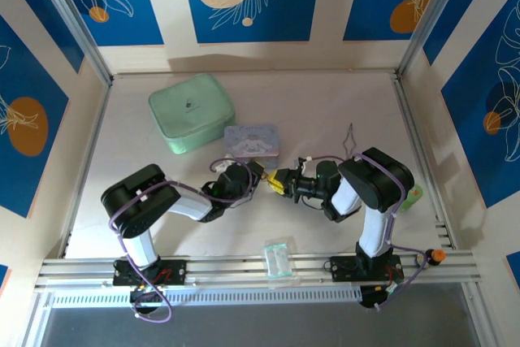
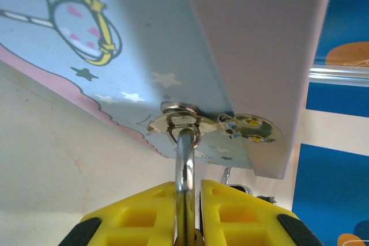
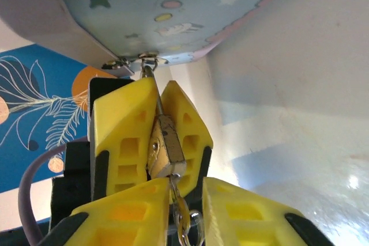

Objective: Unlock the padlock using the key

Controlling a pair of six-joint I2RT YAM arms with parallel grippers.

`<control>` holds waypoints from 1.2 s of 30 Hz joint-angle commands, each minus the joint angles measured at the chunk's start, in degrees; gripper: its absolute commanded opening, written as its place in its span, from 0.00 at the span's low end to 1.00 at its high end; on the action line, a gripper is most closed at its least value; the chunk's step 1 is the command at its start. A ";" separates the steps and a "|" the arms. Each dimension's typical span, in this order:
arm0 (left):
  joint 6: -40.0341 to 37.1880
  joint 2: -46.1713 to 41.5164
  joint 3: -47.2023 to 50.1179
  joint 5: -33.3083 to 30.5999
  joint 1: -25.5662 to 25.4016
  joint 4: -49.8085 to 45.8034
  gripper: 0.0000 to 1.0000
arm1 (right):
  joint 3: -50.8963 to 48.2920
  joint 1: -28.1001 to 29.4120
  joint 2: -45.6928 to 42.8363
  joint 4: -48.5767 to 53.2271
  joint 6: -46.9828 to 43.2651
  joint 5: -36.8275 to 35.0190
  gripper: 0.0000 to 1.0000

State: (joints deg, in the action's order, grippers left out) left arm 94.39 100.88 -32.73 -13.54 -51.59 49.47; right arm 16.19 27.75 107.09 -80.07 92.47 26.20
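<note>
The brass padlock (image 3: 164, 142) hangs by its silver shackle (image 2: 185, 159) from the hasp (image 2: 181, 120) of the pale-blue cartoon box (image 1: 252, 139). My left gripper (image 2: 187, 200) is shut on the padlock, its yellow fingers (image 3: 124, 136) pressing both sides of the body. In the top view the left gripper (image 1: 257, 178) and the right gripper (image 1: 281, 182) meet tip to tip in front of the box. The thin key (image 3: 180, 197) sticks into the padlock's underside, a small ring hanging from it. My right gripper (image 3: 185, 205) is opening around the key from below.
A mint-green zip case (image 1: 191, 111) lies behind the box on the left. A small clear plastic box (image 1: 279, 259) sits on the front rail. A silver wire ring (image 1: 351, 139) lies to the right, and a green object (image 1: 414, 197) rests by the right wall.
</note>
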 commanded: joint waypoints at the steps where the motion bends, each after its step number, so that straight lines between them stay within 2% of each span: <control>1: -1.51 -1.29 -1.43 1.69 0.08 3.80 0.00 | -1.46 -0.50 -2.56 -0.10 -1.48 -0.12 0.30; 7: -1.40 -0.77 -1.09 1.41 0.62 4.47 0.00 | -2.83 -0.33 -3.64 0.57 -1.67 -0.26 0.25; 11: -1.40 -0.53 -1.19 1.40 0.70 4.62 0.00 | -3.64 0.00 -3.31 0.11 -1.67 -0.62 0.14; 15: -1.35 -0.41 -1.17 1.97 0.68 5.10 0.00 | -2.12 0.59 -1.94 -0.23 -1.32 -0.07 0.09; 22: -0.94 -0.61 -0.56 3.08 0.03 5.34 0.00 | 0.63 1.43 -1.17 -0.25 -0.82 -0.21 0.04; 27: 0.66 0.88 -0.47 3.83 -1.37 9.56 0.00 | 2.04 1.78 0.36 -0.17 -0.63 -0.61 0.02; 36: 1.40 0.91 -1.27 4.72 -3.25 10.02 0.00 | 4.95 2.05 1.21 -0.26 0.43 -1.03 0.02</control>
State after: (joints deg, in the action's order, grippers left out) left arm 94.45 101.73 -32.62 -15.70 -50.92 50.61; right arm 17.87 28.47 107.61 -79.18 92.58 25.89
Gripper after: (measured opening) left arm 0.143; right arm 0.045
